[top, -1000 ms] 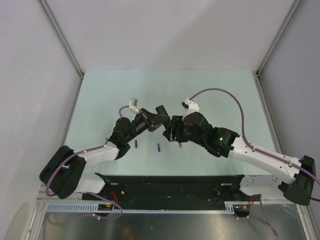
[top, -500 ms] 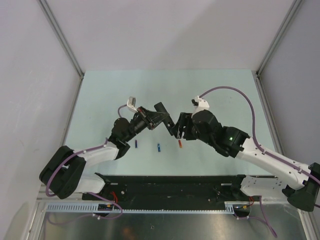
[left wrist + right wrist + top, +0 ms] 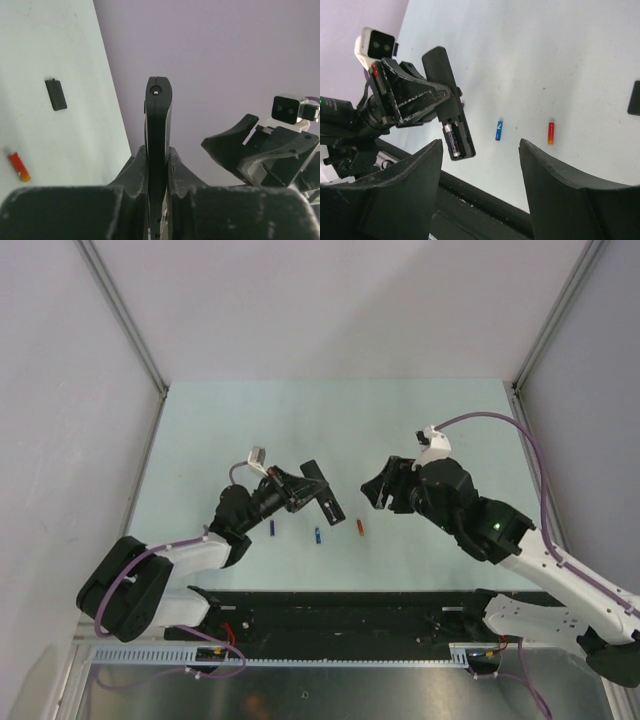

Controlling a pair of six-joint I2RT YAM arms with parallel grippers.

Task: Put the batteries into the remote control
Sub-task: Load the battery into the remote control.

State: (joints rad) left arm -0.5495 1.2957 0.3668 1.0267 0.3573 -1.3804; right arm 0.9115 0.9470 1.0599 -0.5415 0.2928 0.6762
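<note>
The right gripper [image 3: 378, 492] has drawn back. A second ago it was up against the remote [image 3: 326, 498] at the centre of the top view. Now it sits clear of it to the right, jaws spread wide and empty. The left gripper [image 3: 298, 492] has shifted slightly left and down the frame. It stays clamped on the remote, holding it raised off the table [image 3: 220, 430] at mid-frame.

That retreat likely marks one insertion finished. In the right wrist view the remote's back faces the camera, with its compartment [image 3: 458, 141] open at the lower end. One grey battery [image 3: 451, 138] lies in the left slot, and the slot beside it looks vacant. So the task seems partly done, with another cell to fetch.

Three cells lie on the table just below the remote in the top view: the dark blue battery [image 3: 272, 528] at left, the light blue battery [image 3: 317, 535] in the middle, and the orange battery [image 3: 360, 528] at right, nearest the right gripper. The small black cover [image 3: 55, 94] lies on the table at upper left in the left wrist view.

The remote is a slim black bar. In the left wrist view it shows edge-on between the fingers, with a small round dot at its far tip.
</note>
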